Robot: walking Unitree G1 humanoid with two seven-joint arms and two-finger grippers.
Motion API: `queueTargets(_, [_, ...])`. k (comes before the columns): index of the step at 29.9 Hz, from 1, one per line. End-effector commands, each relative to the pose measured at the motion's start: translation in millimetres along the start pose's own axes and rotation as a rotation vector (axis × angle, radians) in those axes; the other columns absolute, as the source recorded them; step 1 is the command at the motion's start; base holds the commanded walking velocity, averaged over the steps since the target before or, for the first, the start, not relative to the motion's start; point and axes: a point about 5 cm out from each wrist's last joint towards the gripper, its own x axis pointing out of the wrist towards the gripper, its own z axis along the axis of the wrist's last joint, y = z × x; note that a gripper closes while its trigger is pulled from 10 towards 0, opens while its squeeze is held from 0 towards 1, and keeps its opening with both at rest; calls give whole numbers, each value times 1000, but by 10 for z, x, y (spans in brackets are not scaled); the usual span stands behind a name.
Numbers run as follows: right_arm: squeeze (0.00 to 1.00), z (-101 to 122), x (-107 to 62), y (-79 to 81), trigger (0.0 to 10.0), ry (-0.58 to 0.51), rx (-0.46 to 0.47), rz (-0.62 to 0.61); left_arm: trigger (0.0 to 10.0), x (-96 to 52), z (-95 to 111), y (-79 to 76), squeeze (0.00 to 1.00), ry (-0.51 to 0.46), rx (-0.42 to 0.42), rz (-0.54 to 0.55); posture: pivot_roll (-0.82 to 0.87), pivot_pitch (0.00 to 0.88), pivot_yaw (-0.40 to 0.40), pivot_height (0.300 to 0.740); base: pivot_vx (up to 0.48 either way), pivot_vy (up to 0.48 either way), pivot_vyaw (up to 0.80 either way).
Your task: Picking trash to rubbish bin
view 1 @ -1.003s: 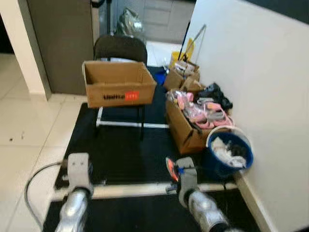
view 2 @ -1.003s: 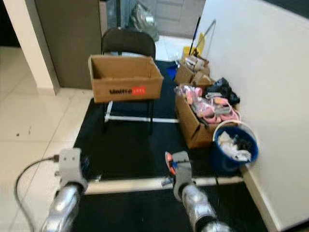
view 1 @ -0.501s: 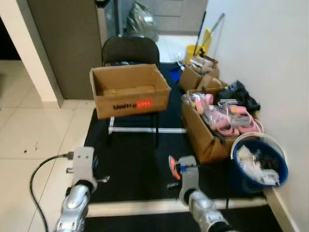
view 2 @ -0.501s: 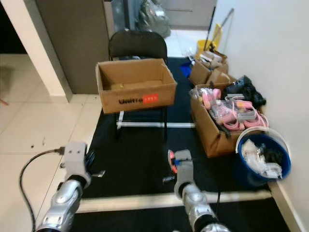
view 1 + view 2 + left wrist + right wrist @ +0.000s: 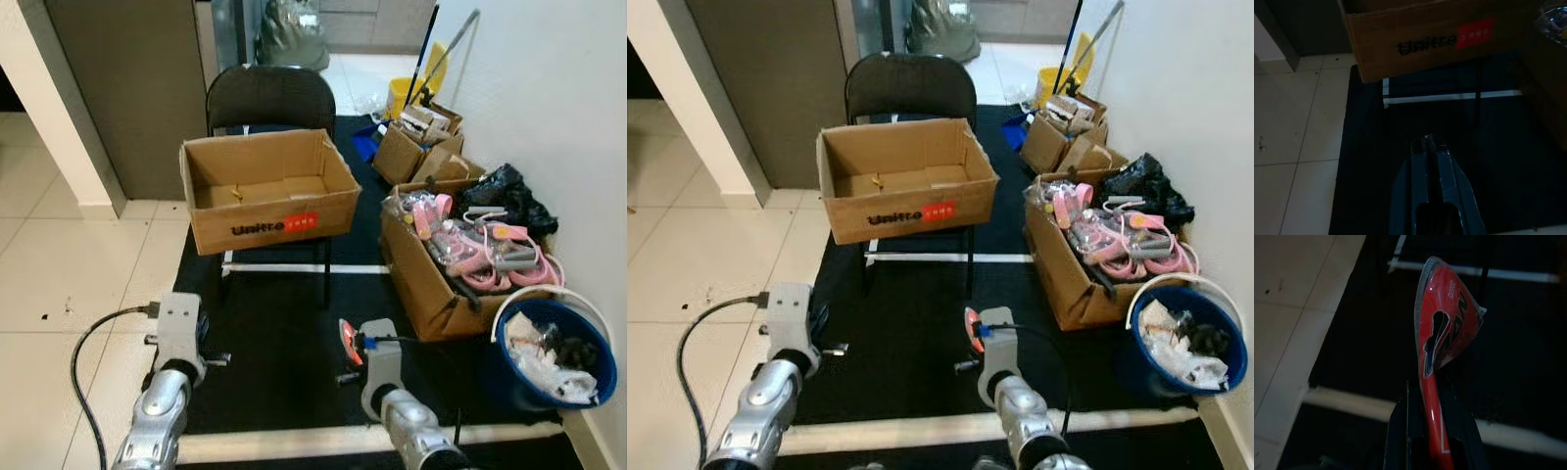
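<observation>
I'm seeing the right pincer [image 5: 1426, 382] clamping a red snack wrapper [image 5: 1445, 335], holding it over the black mat [image 5: 274, 323]. Left pincer [image 5: 1428, 143] is sitting closed and empty above the same mat. Ahead, an open Unitree cardboard box [image 5: 266, 191] is resting on a black chair [image 5: 269, 98]. The blue bucket [image 5: 554, 350] with trash is standing by the wall on the right.

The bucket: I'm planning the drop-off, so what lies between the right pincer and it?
Eye views show bare black mat between the right pincer, shut on a red wrapper, and the blue bucket; the box of pink items stands just beyond.
</observation>
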Motion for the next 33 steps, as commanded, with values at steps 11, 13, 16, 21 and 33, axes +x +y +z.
queueTargets(11, [0, 412, 93, -7, 10000, -145, 10, 36, 10000, -4, -16, -13, 0, 8, -30, 20, 80, 116, -48, 740, 364, 0, 0])
queueTargets(13, [0, 561, 133, 12, 10000, -182, -4, 50, 10000, 5, -4, -30, 0, 2, -31, 15, 73, 114, -50, 740, 358, 0, 0])
queueTargets(16, [0, 673, 171, 51, 10000, -201, -29, 67, 10000, 16, -8, -42, 0, 3, -29, 11, 67, 112, -50, 740, 358, 0, 0])
queueTargets(21, [0, 725, 193, 68, 10000, -202, -43, 77, 10000, 27, -3, -64, 0, 2, -22, 2, 65, 111, -53, 740, 356, 0, 0])
queueTargets(33, [0, 1010, 293, 245, 10000, -250, -82, 127, 10000, 61, 45, -83, 0, -9, -5, -24, 61, 114, -50, 740, 347, 0, 0])
